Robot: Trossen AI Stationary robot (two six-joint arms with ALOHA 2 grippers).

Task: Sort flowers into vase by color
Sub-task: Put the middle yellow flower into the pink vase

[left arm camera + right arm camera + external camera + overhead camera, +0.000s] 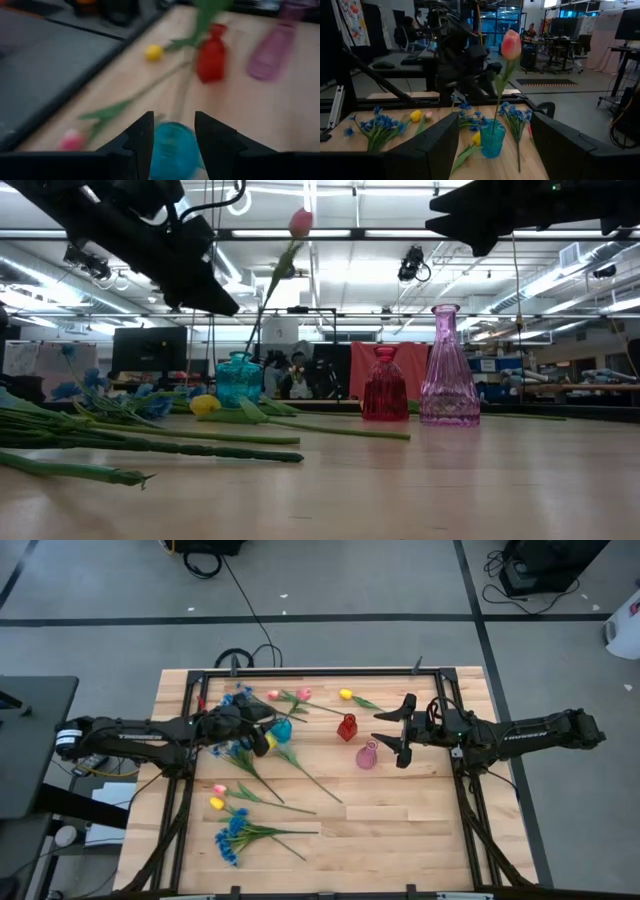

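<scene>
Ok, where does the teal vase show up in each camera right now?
High view: teal vase left of centre, beside the left pincer.
Low view: left of the red vase, holding the pink tulip.
Left wrist view: between the fingers.
Right wrist view: centre.
Shared landmark: the tulip's stem.

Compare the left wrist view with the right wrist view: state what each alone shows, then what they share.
Only the left wrist view: the red vase, the pink vase, and a yellow tulip lying on the table.
Only the right wrist view: the bloom of the pink tulip standing upright, blue sprays, and the left arm behind them.
Both: the teal vase and that tulip's stem.
</scene>
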